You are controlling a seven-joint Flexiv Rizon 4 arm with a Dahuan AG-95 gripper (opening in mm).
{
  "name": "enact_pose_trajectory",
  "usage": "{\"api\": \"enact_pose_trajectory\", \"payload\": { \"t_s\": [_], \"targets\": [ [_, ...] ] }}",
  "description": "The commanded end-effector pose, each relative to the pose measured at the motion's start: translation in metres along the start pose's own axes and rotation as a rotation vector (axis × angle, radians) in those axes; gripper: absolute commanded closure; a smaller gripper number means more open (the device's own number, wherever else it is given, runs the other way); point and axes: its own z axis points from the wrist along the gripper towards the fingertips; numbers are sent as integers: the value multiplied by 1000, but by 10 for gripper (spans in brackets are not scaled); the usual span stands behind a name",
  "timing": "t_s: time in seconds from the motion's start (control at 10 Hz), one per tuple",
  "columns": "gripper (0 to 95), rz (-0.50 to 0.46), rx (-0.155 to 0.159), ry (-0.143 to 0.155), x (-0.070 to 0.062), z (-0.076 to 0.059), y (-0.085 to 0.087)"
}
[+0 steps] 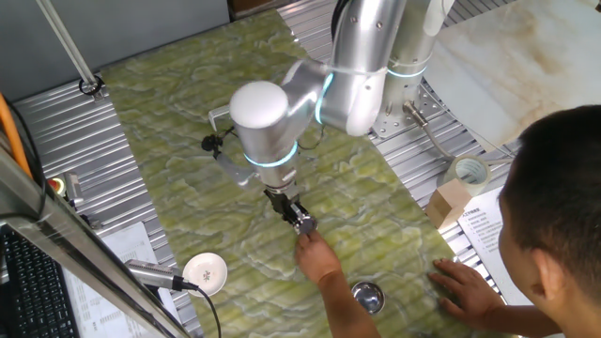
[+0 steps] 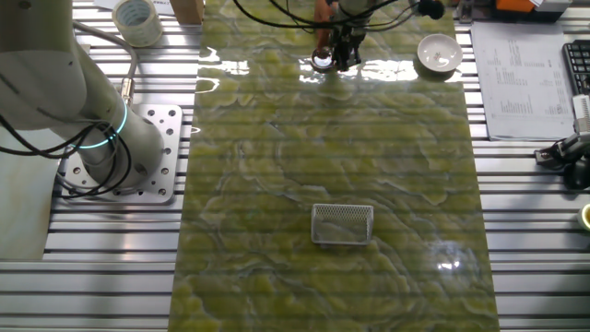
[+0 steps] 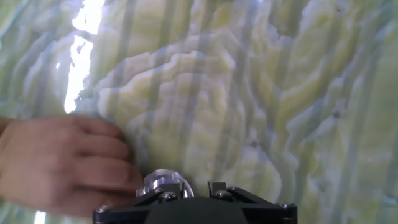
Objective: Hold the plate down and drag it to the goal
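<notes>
A white disc (image 1: 206, 271), tape roll (image 1: 469, 173) and wire basket (image 2: 342, 224) on the table.

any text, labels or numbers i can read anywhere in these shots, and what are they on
Nothing can be read.
Printed sheet by the person in one fixed view: lines of print, too small to read.
Printed sheet right of the marbled mat in the other fixed view: rows of print, blurred.
Papers at the table's left edge: print too small.
Tape roll, robot arm and white round disc: no visible markings.
</notes>
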Motion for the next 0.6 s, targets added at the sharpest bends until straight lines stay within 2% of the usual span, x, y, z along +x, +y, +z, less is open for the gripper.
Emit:
{"api": "enact_pose_trajectory", "payload": {
  "t_s": [0.1,0.3,0.6],
  "targets": [
    [760,-3,1,5,2,-4,-1],
    [760,-9,1,6,3,-5,-1],
    [760,-40,-4,22,17,-7,-2]
  ]
}}
